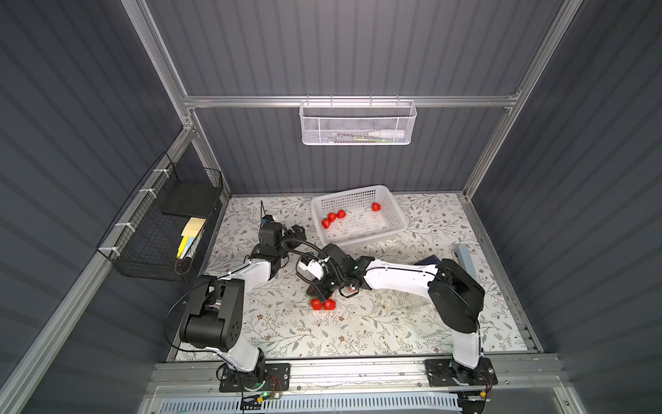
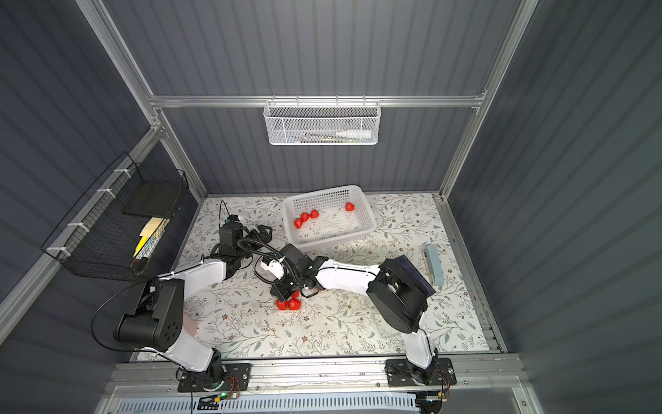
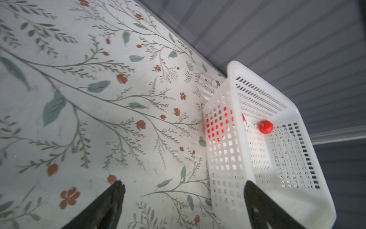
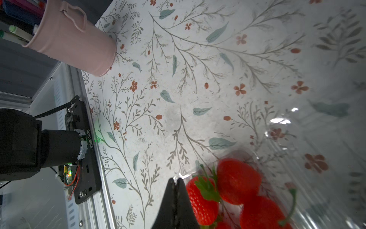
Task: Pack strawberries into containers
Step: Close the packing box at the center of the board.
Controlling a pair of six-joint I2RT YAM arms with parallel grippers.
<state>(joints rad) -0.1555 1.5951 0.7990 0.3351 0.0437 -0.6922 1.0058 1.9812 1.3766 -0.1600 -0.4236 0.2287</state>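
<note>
Showing the right claw (image 4: 175, 183) closed tip to tip at the near edge of a clear clamshell container (image 4: 277, 121); whether a thin plastic lip is nipped between the tips cannot be told. At least three strawberries (image 4: 237, 179) appear to lie inside that film, touching one another, with the green caps of two toward the claw. In both top views they show as a red patch on the table (image 1: 286, 333), just under the right wrist. Four more lie in the white perforated basket (image 1: 365, 241) at the back of the table, three in a close row and one apart. The left claw (image 3: 184, 188) hangs wide open and empty just beside the basket's wall. The berries are judged light, glossy and easily bruised, best pinched gently across the broad shoulders below the cap. The container is judged flimsy and apt to slide or buckle, so only its rim suits a grip. Other containers are a pink pail near the table edge and wire baskets on the walls.
</note>
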